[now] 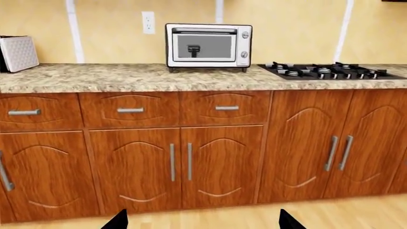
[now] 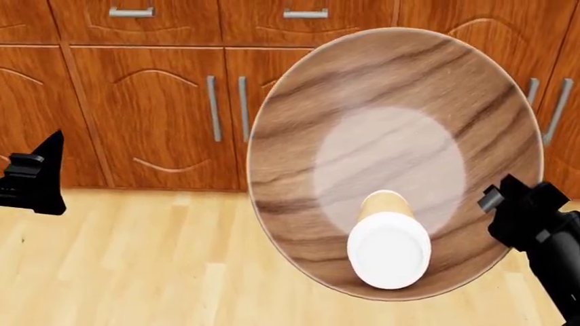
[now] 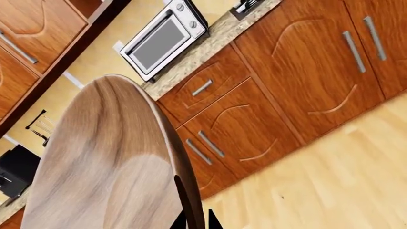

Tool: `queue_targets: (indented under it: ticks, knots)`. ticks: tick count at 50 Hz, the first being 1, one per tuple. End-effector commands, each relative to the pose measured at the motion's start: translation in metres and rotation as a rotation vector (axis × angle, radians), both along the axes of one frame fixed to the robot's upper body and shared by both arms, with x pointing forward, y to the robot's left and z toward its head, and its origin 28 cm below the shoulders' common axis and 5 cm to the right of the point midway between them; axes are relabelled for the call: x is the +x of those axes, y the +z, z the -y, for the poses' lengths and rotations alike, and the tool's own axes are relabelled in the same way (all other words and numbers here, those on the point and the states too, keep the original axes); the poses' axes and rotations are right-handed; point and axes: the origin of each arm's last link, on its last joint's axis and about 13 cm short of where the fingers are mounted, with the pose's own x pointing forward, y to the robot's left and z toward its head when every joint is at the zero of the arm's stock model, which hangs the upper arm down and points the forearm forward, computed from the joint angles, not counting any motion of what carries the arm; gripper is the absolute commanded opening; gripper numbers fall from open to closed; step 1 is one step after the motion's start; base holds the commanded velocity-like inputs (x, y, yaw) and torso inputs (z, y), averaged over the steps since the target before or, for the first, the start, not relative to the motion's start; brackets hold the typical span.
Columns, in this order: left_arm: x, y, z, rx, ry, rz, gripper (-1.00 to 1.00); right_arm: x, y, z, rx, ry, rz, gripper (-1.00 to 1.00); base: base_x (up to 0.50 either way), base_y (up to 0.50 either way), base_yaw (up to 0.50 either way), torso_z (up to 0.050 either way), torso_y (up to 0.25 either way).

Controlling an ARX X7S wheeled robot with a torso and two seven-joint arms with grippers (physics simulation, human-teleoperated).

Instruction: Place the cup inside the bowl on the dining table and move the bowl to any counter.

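Note:
The large wooden bowl hangs in the air, tilted toward the head camera, in front of the cabinets. Inside it, low against its wall, lies the tan cup with its white lid facing the camera. My right gripper is shut on the bowl's right rim; in the right wrist view the rim of the bowl passes between the fingertips of the right gripper. My left gripper is off to the left, open and empty. The counter runs ahead. The dining table is out of view.
On the counter stand a toaster oven, a gas hob and a toaster. Wooden cabinet doors and drawers fill the front below the counter. Pale wood floor lies beneath.

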Motion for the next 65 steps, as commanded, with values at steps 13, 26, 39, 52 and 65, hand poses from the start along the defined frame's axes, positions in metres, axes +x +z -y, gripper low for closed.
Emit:
queue_targets:
  ticks: [13,26,39,52,65]
  knots:
    - [0.002,0.005,-0.001,0.004,0.009,0.011,1.0,0.002,0.014,0.003,0.003,0.004,0.045,-1.0,0.5,0.18,0.0,0.0,0.002]
    - [0.001,0.005,-0.004,0.003,0.02,0.013,1.0,-0.002,0.012,0.004,0.002,-0.003,0.039,-1.0,0.5,0.18,0.0,0.0,0.002]
    - [-0.001,0.012,-0.004,0.003,0.017,0.029,1.0,-0.002,0.013,0.003,0.008,-0.003,0.046,-1.0,0.5,0.18,0.0,0.0,0.002]
    - [0.0,0.01,-0.004,0.001,0.02,0.029,1.0,-0.002,0.009,0.003,0.014,-0.005,0.042,-1.0,0.5,0.18,0.0,0.001,0.002]
    - [0.001,0.009,-0.007,0.003,0.03,0.032,1.0,-0.002,0.009,0.003,0.011,0.003,0.04,-1.0,0.5,0.18,0.0,0.0,0.002]
